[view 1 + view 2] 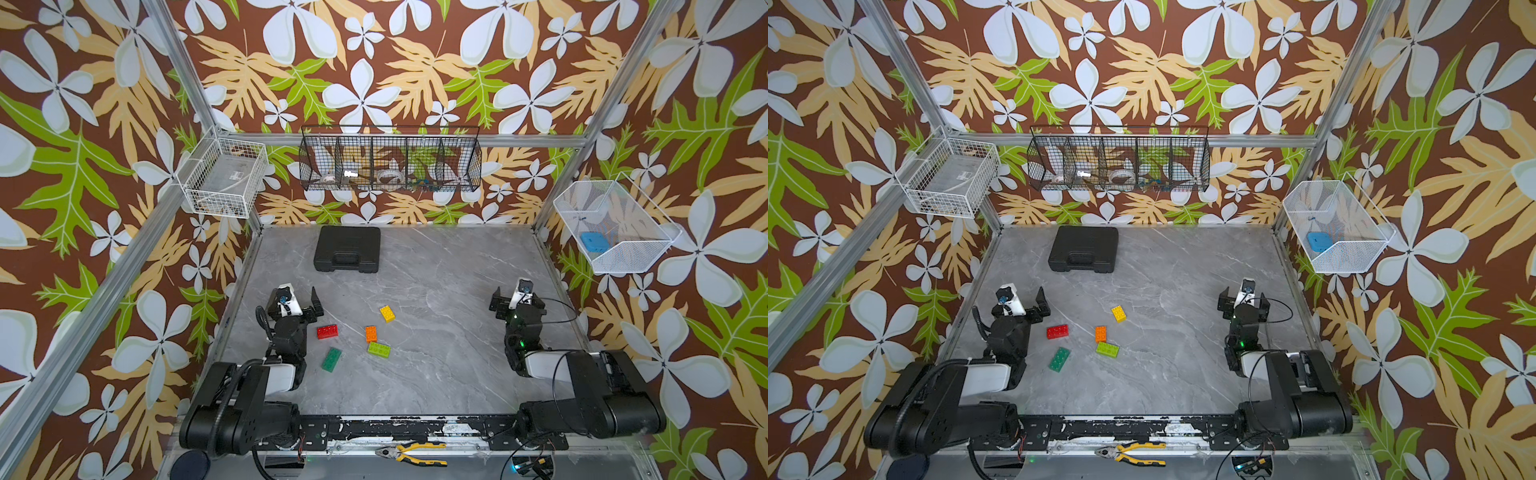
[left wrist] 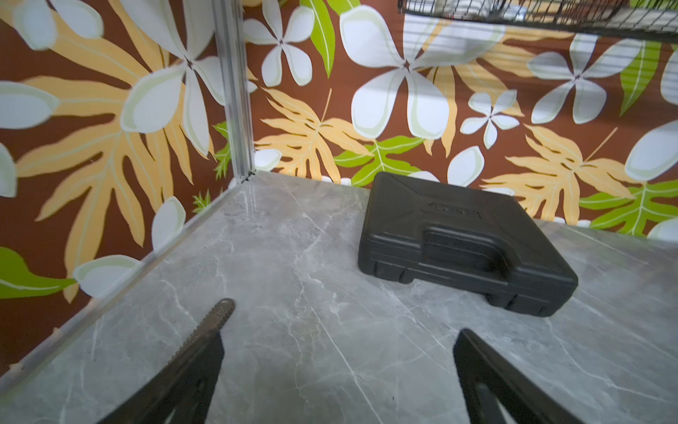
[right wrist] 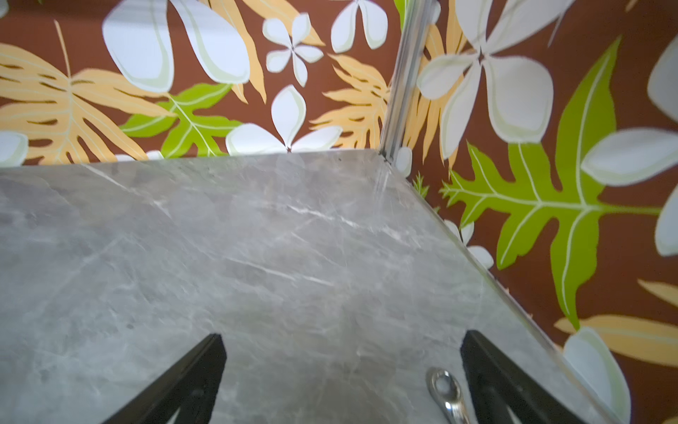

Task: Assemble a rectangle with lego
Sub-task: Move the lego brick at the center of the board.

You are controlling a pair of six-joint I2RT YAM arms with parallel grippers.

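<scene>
Grey stone-look table top (image 1: 436,282), veined in white, boxed in by aluminium posts and brown wallpaper of white flowers with tan and green leaves. On the lid of the black case (image 2: 458,242), a raised label (image 2: 453,212), too blurred to read. Case flat near the back wall, handle side towards the arms.

On the walls:
- white wire basket (image 1: 224,183) at left
- black wire basket (image 1: 390,160) at the back
- white mesh basket (image 1: 615,226) at right, a blue thing (image 1: 592,242) inside

Yellow-handled pliers (image 1: 415,453) on the front ledge.

Loose on the table, studs up, the lego (image 1: 1100,333): five separate pieces, closer to the left arm. Red brick (image 1: 327,331) and dark green brick (image 1: 331,359) nearest that arm. Orange brick (image 1: 371,333) with lime green brick (image 1: 378,349) just beside. Yellow brick (image 1: 387,313) farthest back.

Left gripper (image 2: 343,319): jaws spread wide, nothing between them, over bare table, facing the case. Right gripper (image 3: 343,334): equally wide and empty, near the right edge, well apart from the bricks.
</scene>
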